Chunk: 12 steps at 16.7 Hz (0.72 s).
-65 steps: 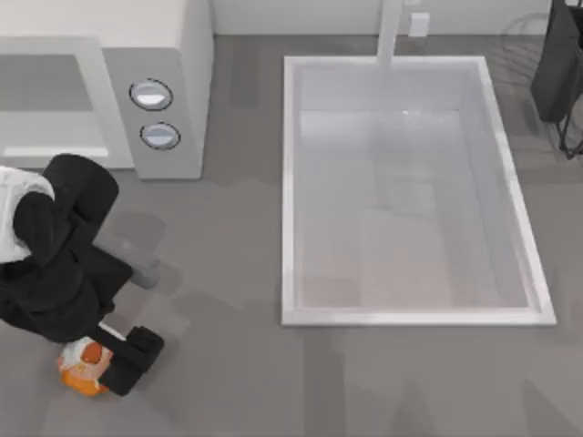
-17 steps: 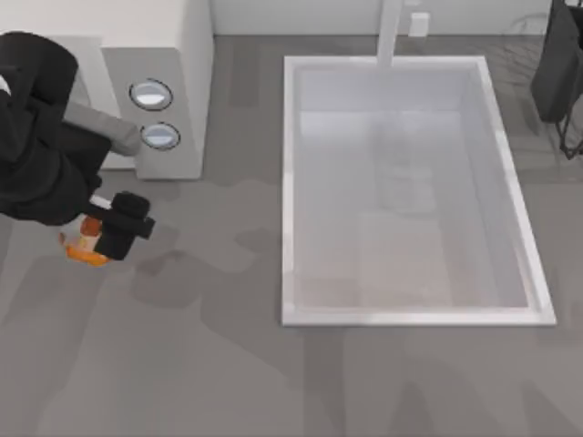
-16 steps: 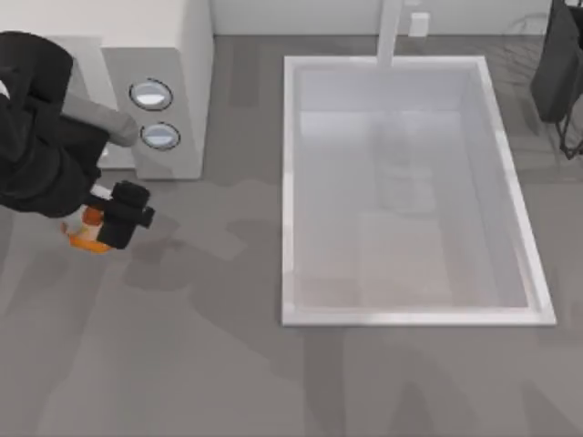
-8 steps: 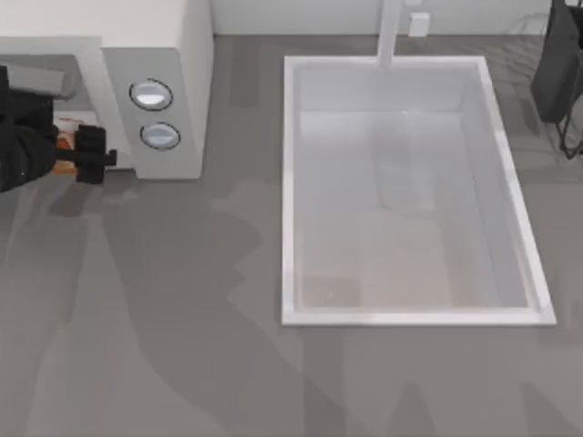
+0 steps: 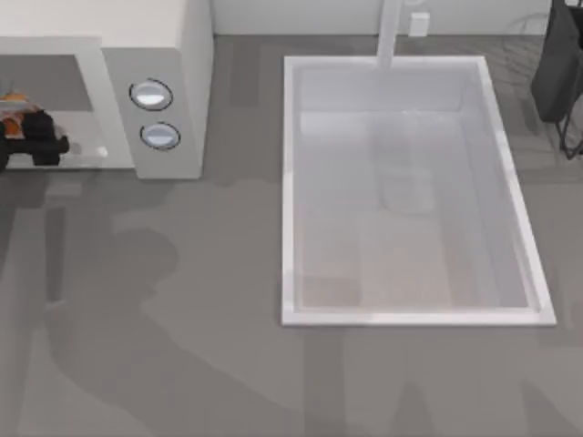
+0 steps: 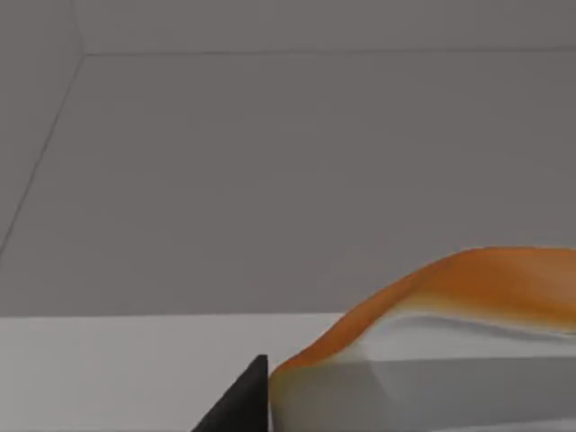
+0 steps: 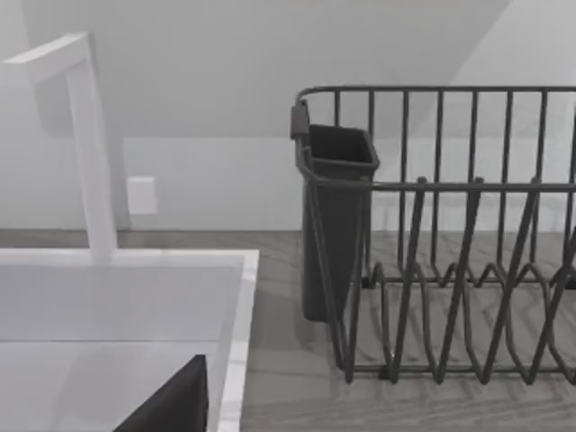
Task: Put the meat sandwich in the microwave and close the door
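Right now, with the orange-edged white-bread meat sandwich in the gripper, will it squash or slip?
The orange-edged white-bread meat sandwich probably squashes: its orange top edge looks wavy. The left gripper seems to carry it alone inside the white boxy microwave, so likely light. Slipping is hard to judge.

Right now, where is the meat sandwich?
The meat sandwich sits in the left gripper at the top view's far left, inside the microwave opening, left of its two knobs.

You see the small orange-edged whitish meat sandwich (image 5: 11, 125) inside the open cavity of the large boxy white microwave (image 5: 155, 36), well away from its panel of two round silver-rimmed knobs. Close up, the sandwich (image 6: 432, 342) sits just above the cavity's pale floor.
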Motion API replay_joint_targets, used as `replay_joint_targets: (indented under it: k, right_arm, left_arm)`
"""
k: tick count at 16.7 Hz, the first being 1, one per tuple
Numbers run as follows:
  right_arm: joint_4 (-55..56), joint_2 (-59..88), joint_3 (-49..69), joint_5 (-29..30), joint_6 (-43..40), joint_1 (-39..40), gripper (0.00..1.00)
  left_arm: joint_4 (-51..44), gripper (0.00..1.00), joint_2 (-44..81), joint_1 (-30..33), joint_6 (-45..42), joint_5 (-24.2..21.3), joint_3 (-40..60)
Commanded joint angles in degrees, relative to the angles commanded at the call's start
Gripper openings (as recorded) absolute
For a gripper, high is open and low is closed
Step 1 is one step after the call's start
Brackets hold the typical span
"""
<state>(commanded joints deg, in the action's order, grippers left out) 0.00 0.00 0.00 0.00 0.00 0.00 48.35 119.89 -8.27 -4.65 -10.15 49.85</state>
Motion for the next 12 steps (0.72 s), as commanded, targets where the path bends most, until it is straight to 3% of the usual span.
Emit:
replay_joint_targets:
  k: [8, 12]
  right_arm:
    - [0.0, 0.0, 0.0, 0.0, 0.0, 0.0, 1.00]
    - [0.0, 0.0, 0.0, 0.0, 0.0, 0.0, 1.00]
  left_arm:
    - [1.1, 0.00, 0.8, -0.1, 0.2, -0.1, 0.9]
    - [-2.4, 0.00, 6.6, 0.5, 0.4, 0.3, 9.7]
